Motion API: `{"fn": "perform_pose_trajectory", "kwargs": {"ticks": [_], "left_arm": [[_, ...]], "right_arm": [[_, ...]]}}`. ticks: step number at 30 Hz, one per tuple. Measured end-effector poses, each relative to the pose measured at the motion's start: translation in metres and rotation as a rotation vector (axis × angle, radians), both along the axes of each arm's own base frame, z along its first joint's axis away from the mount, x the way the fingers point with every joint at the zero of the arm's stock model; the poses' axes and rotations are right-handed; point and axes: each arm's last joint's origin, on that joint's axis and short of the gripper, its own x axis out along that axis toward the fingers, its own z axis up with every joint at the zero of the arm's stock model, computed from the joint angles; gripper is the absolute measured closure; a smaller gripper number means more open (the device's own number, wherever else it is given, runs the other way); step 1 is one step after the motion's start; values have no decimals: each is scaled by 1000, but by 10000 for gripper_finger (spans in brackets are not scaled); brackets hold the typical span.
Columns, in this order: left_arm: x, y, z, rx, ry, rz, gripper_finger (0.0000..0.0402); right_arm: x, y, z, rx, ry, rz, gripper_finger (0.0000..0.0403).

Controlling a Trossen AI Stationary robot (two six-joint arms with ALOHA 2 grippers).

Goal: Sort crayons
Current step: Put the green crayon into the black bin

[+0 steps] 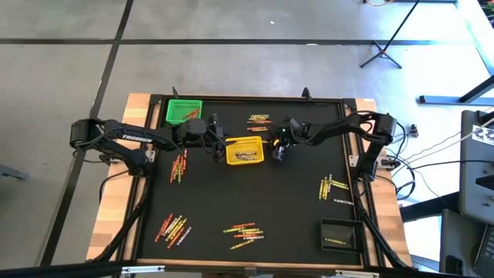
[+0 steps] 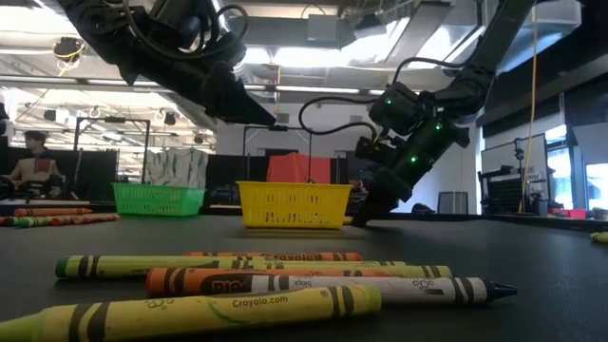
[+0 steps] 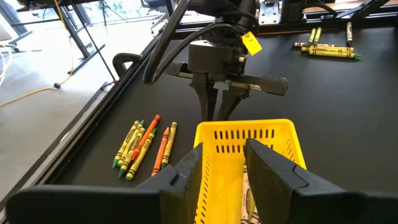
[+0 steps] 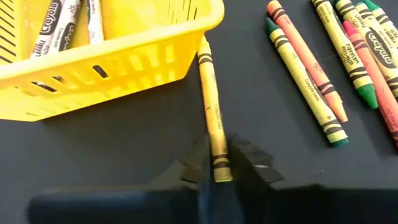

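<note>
Lengthwise, yellow crayon [image 4: 212, 118] points from right gripper [image 4: 219, 163] toward yellow basket [image 4: 118, 62].

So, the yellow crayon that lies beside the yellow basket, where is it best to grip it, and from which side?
Probably at its free end, coming from above. The yellow crayon lies flat on the black mat, its far tip against the yellow basket wall, so that end is crowded. The right gripper already closes across the near end, where both long sides are clear for the fingers.
</note>
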Motion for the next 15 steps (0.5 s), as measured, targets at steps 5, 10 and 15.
{"fn": "perform_pose_trajectory", "kwargs": {"ticks": [5,10,15], "left_arm": [[0,0,0,0,0,0,295],[0,0,0,-1,0,1,295],[0,0,0,-1,-2,0,295]], "right_arm": [[-1,0,-1,-1,18,1,394],[-2,0,1,-3,18,-2,374],[-10,3,14,10,44,-32,373]]}}
